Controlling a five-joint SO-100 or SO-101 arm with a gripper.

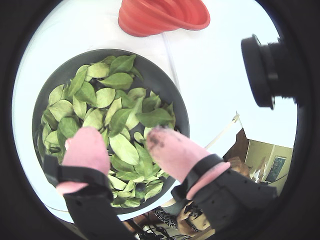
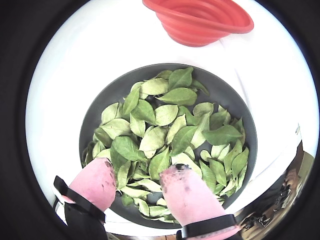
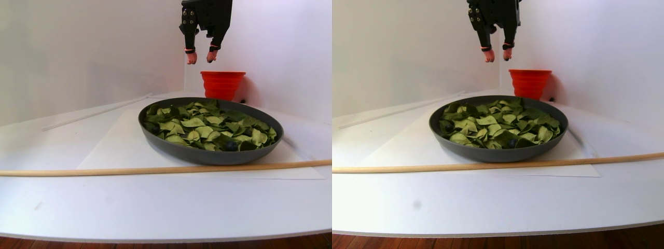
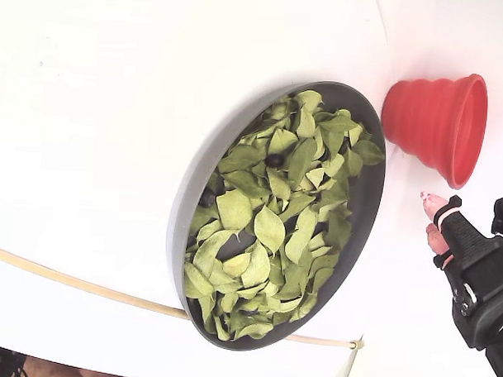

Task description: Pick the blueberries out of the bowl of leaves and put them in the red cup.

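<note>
The dark grey bowl (image 1: 170,85) (image 2: 100,100) (image 3: 207,155) (image 4: 194,170) is filled with green leaves (image 1: 122,80) (image 2: 165,115) (image 3: 194,123) (image 4: 271,226). A few blueberries (image 4: 275,160) (image 3: 231,146) peek out among them. Beyond the bowl stands the red cup (image 1: 165,15) (image 2: 200,20) (image 3: 223,83) (image 4: 440,121). My gripper (image 1: 125,137) (image 2: 137,172) (image 3: 201,56) (image 4: 432,218) hangs open well above the bowl's far side, short of the cup. Its pink fingertips (image 2: 182,182) carry dark stains, and nothing is held between them.
A thin wooden stick (image 3: 155,168) (image 4: 66,281) lies across the white table in front of the bowl. A white sheet (image 3: 114,145) lies under the bowl. White walls close the back, and a second wrist camera's black lens (image 1: 265,70) juts in beside the gripper.
</note>
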